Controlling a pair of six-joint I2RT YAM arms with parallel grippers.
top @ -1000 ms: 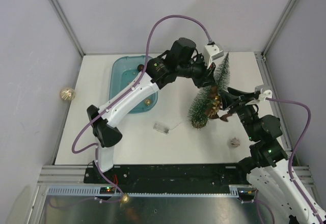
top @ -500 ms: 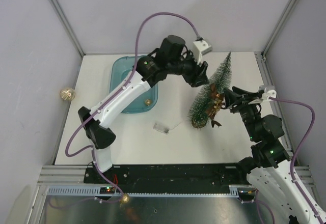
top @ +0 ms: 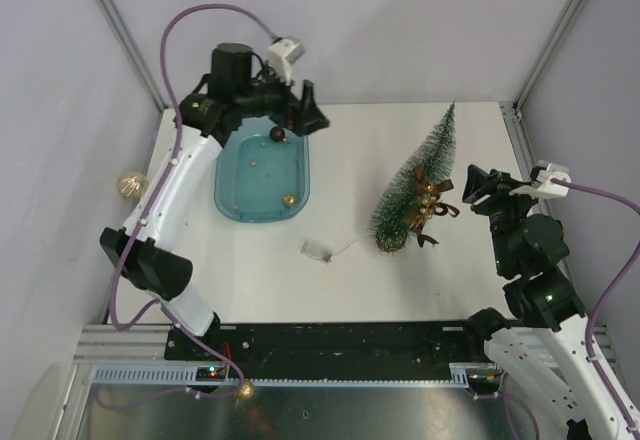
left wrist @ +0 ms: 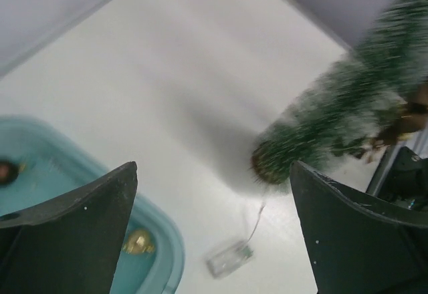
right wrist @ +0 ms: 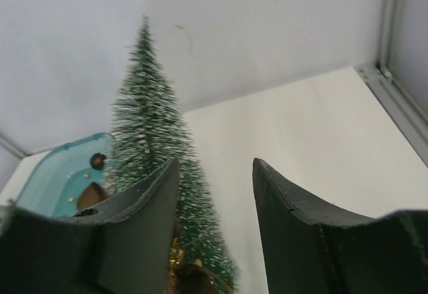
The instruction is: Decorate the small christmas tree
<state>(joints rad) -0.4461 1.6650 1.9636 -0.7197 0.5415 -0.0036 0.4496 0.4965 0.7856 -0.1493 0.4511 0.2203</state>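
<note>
The white bench [top: 350,150] is occupied at left by a blue tray [top: 258,175]. The small christmas tree [top: 430,150] is stood upright on the right half, well apart from the tray, with a gold bow [top: 430,197] hung on it. The left tool [left wrist: 212,170] is held released and empty over the tray's far end. The right tool [right wrist: 215,162] is parted and empty beside the tree. A dark bauble [top: 277,135] and a gold bauble [top: 289,200] are seen in the tray.
</note>
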